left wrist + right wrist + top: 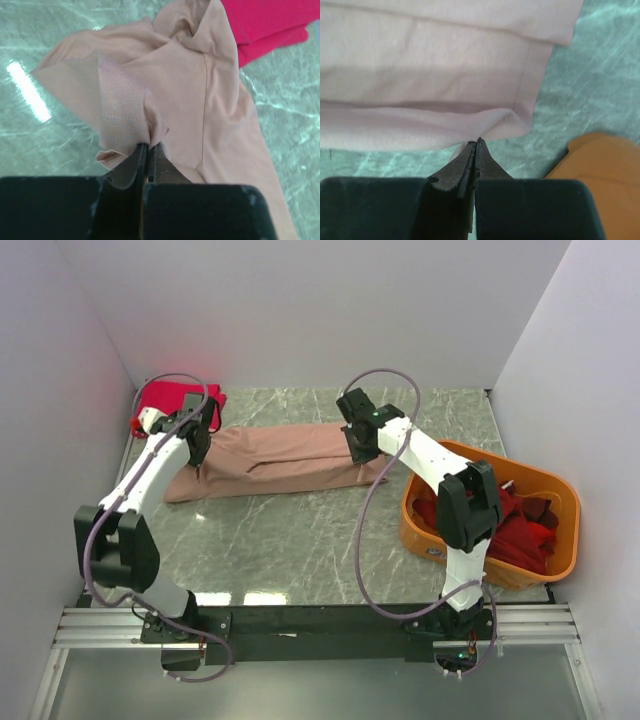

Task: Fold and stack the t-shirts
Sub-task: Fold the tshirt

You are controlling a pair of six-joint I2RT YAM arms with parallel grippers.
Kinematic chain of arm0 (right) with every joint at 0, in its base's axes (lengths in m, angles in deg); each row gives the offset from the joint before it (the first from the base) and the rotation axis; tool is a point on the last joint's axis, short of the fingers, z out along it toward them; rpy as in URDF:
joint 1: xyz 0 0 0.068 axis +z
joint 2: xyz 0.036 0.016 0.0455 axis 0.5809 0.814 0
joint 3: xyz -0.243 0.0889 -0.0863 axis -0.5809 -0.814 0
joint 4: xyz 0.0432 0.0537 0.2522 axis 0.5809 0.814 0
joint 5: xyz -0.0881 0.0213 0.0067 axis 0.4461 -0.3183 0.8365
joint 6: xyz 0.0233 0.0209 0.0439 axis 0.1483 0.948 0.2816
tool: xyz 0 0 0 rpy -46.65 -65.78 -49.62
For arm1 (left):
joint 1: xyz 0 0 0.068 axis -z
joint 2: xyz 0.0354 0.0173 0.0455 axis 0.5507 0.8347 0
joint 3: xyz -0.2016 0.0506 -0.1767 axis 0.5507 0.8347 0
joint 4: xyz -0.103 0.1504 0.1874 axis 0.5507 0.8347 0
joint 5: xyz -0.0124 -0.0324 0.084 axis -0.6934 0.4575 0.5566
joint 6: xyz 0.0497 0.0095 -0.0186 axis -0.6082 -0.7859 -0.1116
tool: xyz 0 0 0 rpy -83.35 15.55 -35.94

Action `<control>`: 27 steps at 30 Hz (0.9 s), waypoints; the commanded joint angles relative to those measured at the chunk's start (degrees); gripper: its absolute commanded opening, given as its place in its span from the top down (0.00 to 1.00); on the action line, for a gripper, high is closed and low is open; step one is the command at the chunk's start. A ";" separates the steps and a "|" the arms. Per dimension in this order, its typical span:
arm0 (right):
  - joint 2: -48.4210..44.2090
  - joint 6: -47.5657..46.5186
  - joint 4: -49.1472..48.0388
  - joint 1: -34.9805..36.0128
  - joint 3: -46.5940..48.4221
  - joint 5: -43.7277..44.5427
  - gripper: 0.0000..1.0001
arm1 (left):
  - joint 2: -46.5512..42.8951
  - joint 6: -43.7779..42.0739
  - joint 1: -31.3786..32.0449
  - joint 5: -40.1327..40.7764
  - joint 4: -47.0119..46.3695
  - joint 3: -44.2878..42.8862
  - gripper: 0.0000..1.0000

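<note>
A dusty-pink t-shirt (pixel 275 460) lies folded lengthwise into a long strip across the back of the table. My left gripper (pixel 196 452) is shut on its left end, pinching a sleeve hem (pixel 125 125). My right gripper (pixel 360 450) is shut on the right end, pinching the bottom edge (pixel 470 127). A bright crimson-pink t-shirt (pixel 170 400) lies folded in the back left corner, and shows in the left wrist view (pixel 270 25). Dark red t-shirts (pixel 505 525) fill the tub at the right.
An orange plastic tub (pixel 575 530) stands at the right edge of the marble table (pixel 300 550); its rim shows in the right wrist view (pixel 600 165). White walls close the left, back and right sides.
</note>
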 commanded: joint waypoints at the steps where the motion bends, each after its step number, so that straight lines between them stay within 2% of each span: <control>1: 2.82 -2.52 1.64 -1.69 5.20 -2.52 1.00 | 3.65 -1.50 -0.97 3.05 -0.67 -4.49 0.99; 6: 7.57 -7.53 1.47 -3.71 9.86 -6.83 0.99 | 10.59 -3.17 -2.64 1.82 -2.78 -8.80 0.99; 8: 10.29 -9.03 0.94 -4.07 12.67 -6.32 0.98 | 13.76 -3.61 -2.82 2.69 -3.83 -10.73 0.96; 11: 14.86 -12.63 -0.20 -5.12 17.67 -3.52 0.98 | 19.03 -4.31 -3.52 3.48 -5.95 -13.81 0.74; 12: 16.18 -13.42 -0.64 -5.91 20.91 -2.37 0.97 | 20.61 -3.96 -4.04 3.66 -4.82 -16.60 0.58; 14: 20.13 -13.43 -1.08 -6.53 24.00 2.89 0.85 | 24.92 -3.87 -4.66 2.70 -2.88 -20.04 0.38; 15: 21.28 -14.47 0.05 -6.70 27.06 6.75 0.72 | 26.06 -3.96 -5.01 2.17 -1.48 -23.71 0.27; 16: 22.77 -14.40 0.24 -6.70 28.05 10.00 0.52 | 26.94 -4.22 -4.93 2.26 0.36 -24.96 0.21; 17: 23.04 -14.40 -0.11 -6.70 28.58 12.47 0.48 | 26.78 -4.66 -4.66 2.08 0.21 -25.59 0.15; 18: 22.70 -14.57 -1.68 -6.79 27.89 15.37 0.43 | 26.08 -5.79 -4.49 1.82 -0.32 -25.24 0.05; 19: 21.22 -14.31 -2.57 -6.71 27.19 16.44 0.38 | 23.90 -6.33 -4.31 1.56 -2.41 -24.37 0.01; 22: 17.18 -12.47 -3.54 -6.62 24.55 13.39 0.35 | 18.63 -8.53 -3.35 0.06 -6.02 -19.80 0.01; 25: 11.37 -11.15 -3.89 -6.09 18.24 2.44 0.33 | 13.53 -9.06 -2.03 -1.34 -7.26 -13.57 0.01; 27: 7.16 -11.23 -5.73 -5.57 11.84 -1.81 0.31 | 10.19 -9.32 -0.97 -2.57 -9.19 -7.79 0.01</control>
